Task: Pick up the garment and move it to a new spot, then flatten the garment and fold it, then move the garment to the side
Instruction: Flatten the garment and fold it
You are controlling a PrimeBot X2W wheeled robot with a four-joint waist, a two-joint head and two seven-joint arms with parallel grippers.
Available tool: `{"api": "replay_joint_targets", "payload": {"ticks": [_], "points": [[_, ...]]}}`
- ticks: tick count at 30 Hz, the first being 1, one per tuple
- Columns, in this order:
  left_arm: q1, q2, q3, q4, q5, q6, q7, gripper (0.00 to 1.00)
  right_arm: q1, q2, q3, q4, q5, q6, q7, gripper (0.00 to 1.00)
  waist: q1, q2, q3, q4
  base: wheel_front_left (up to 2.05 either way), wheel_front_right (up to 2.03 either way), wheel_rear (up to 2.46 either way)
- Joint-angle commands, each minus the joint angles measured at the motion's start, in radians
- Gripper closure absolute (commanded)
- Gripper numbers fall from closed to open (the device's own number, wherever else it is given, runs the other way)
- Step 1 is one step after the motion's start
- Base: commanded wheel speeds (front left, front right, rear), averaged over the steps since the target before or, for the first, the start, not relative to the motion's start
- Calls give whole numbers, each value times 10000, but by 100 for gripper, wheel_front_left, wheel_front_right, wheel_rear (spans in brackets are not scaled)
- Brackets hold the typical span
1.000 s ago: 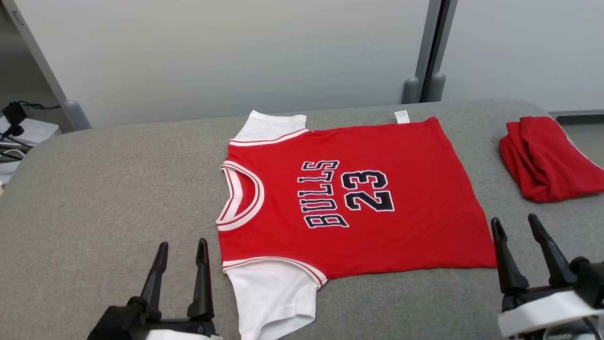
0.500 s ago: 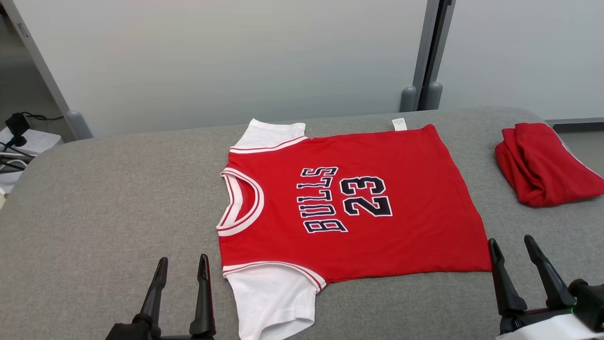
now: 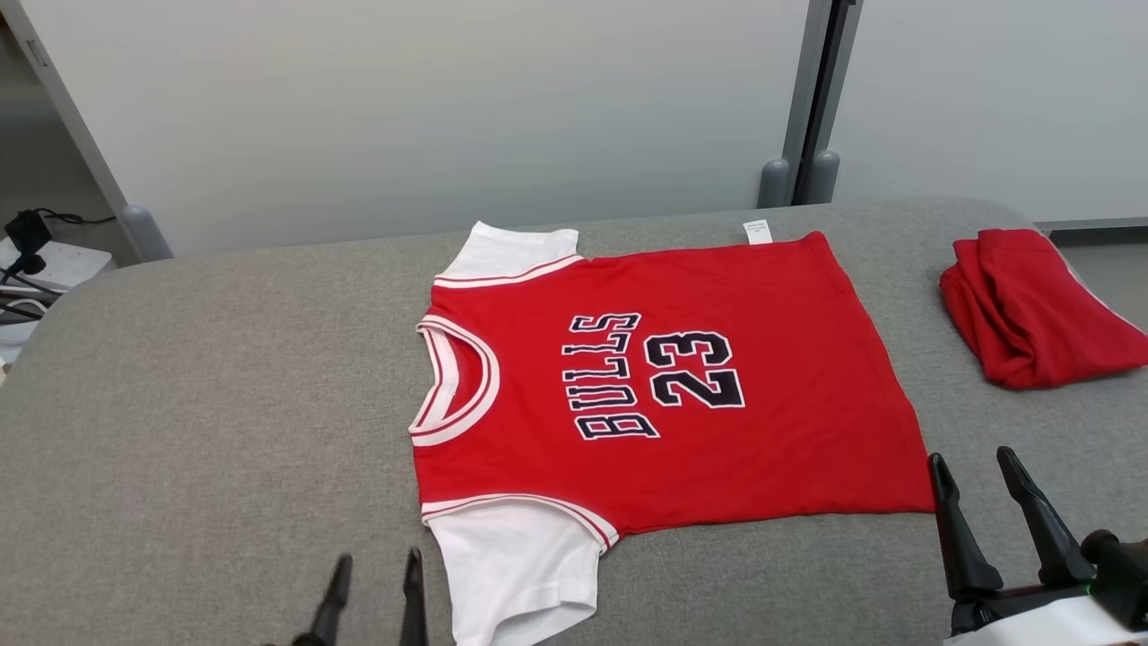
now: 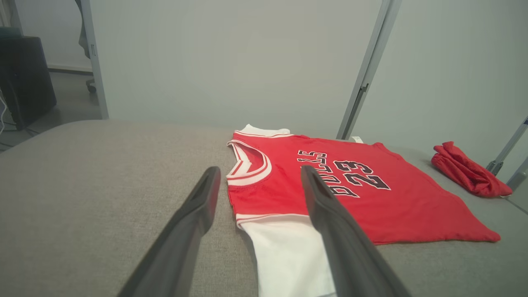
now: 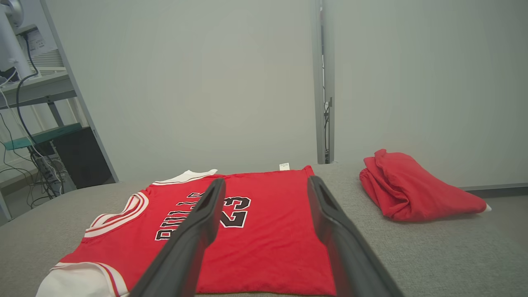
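Left claw (image 3: 377, 558) at bottom edge, left of centre: released, nothing held, just beside the lower white sleeve (image 3: 516, 565). Right claw (image 3: 971, 456) at lower right: released too, empty, just off the hem corner. One jersey (image 3: 780, 404) flat mid-frame on grey table (image 3: 206, 386), collar to the left, red with two white sleeves, "BULLS" and "23" in dark letters. One white label (image 3: 759, 231) at upper hem, print unreadable. One folded red garment (image 3: 1031, 305) at right edge, apart.

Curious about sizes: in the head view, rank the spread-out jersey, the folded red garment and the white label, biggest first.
Largest: jersey.
Then: folded red garment, slightly cut off at the edge.
Smallest: white label.
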Motion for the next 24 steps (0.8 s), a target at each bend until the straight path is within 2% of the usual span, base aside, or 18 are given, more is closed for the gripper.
{"api": "replay_joint_targets", "payload": {"ticks": [1,3,5,9,14,24], "points": [[-191,-14,167,93,-218,-25,-100,0,-260,-237,202,-276,66,0,-61,0,0,-1,36,19,0,0,0],[-243,-14,-169,902,-693,-87,-101,0,-289,-262,226,-276,86,0,-61,0,0,-1,109,32,0,0,0],[-391,-14,-587,1567,-1521,-333,-83,0,-330,-296,272,-276,109,0,-61,0,0,-1,215,41,0,0,0],[-947,-14,-1307,3100,-2343,-176,416,0,-420,-378,365,-265,149,0,-61,0,0,-1,396,47,0,0,0],[-1568,-14,-1762,3807,-3327,-77,413,0,-519,-436,407,-254,167,0,-61,0,0,-1,604,-1,0,0,0],[-2554,-14,-2458,4987,-4269,75,529,0,-692,-553,460,-276,185,0,-61,0,0,-1,888,-174,0,0,0]]}}
